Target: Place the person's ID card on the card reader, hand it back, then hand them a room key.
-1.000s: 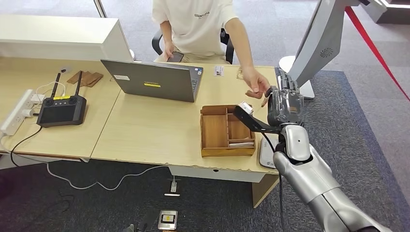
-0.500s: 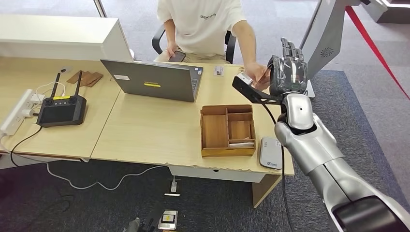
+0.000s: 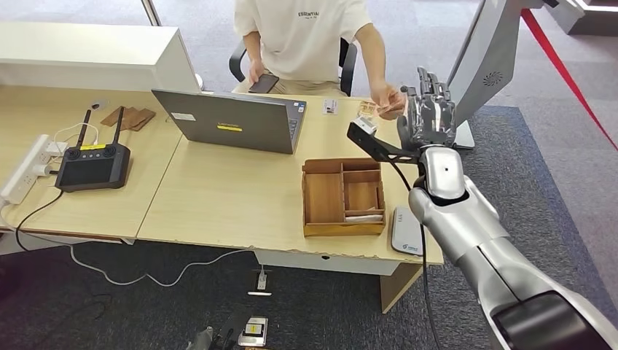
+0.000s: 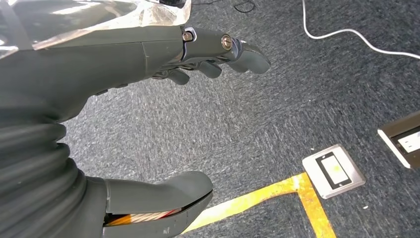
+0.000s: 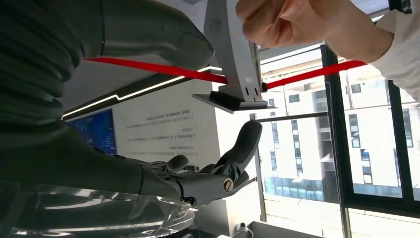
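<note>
My right hand (image 3: 428, 109) is raised above the desk's far right corner, fingers spread upward and nothing in it. The right wrist view shows the same right hand (image 5: 218, 173) with an empty palm. The person's hand (image 3: 388, 98) is just to its left, closed into a fist (image 5: 282, 20); I cannot tell what it holds. The grey card reader (image 3: 407, 230) lies bare at the desk's front right edge. Beside it, the wooden tray (image 3: 342, 227) has a white card (image 3: 363, 216) in a front compartment. My left hand (image 4: 148, 54) hangs over the carpet, fingers apart and empty.
A grey laptop (image 3: 233, 120) stands open mid-desk, with a black controller (image 3: 92, 164) and a power strip (image 3: 29, 168) to the left. A white kiosk stand (image 3: 488, 58) rises behind my right hand. The person sits across the desk. A floor socket plate (image 4: 333, 170) lies below.
My right hand rose from beside the wooden tray toward the desk's far edge, uncovering the card reader. The person's hand drew back toward their body and closed.
</note>
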